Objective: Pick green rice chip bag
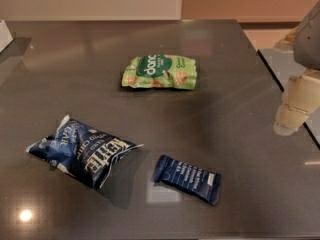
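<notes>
Glossy green rice chip bag (159, 72); matt plastic hand (289, 115) at right.

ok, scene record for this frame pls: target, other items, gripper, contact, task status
target: green rice chip bag, lying flat, far centre of the table
others: dark blue chip bag, near left; navy bar wrapper, near centre, to the right of the blue bag and apart from it
gripper: gripper at the right edge of the view, by the table's right side
contact: none; gripper is apart from all three items
status: bag not yet picked

end effector (290, 116) at the right edge: cream, blocky segments under a grey housing (309, 34).
</notes>
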`<state>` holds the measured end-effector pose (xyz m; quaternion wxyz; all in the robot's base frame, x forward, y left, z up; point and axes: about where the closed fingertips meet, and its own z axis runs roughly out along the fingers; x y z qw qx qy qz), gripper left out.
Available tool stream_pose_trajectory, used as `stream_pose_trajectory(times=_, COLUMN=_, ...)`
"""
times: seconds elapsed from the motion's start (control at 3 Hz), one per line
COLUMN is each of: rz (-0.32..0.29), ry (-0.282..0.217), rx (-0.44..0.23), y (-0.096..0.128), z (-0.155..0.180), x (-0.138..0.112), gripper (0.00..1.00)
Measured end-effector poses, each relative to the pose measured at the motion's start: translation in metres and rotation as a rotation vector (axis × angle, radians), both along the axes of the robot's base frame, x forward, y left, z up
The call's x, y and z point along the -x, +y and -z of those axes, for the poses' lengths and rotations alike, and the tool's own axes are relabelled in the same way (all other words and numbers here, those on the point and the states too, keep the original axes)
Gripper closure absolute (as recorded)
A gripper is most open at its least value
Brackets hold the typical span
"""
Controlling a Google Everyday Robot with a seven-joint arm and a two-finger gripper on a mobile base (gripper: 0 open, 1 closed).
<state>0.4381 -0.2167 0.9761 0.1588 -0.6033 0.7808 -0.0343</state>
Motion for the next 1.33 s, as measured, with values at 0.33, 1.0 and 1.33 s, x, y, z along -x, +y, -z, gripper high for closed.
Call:
stream_pose_trajectory(times=0.33, rz=0.000, ry=0.000, rx=0.000, y=0.000, z=0.000, x=0.000, gripper=0.00)
stream_pose_trajectory(times=1.0, rz=-0.027, ry=0.022, rx=-0.094, y=0.021, z=0.014, x=-0.054, gripper=0.00)
stream_pose_trajectory(times=1.33, rz=-0.052, ry=0.016, rx=-0.144, y=0.038, z=0.025, x=-0.097, gripper=0.00)
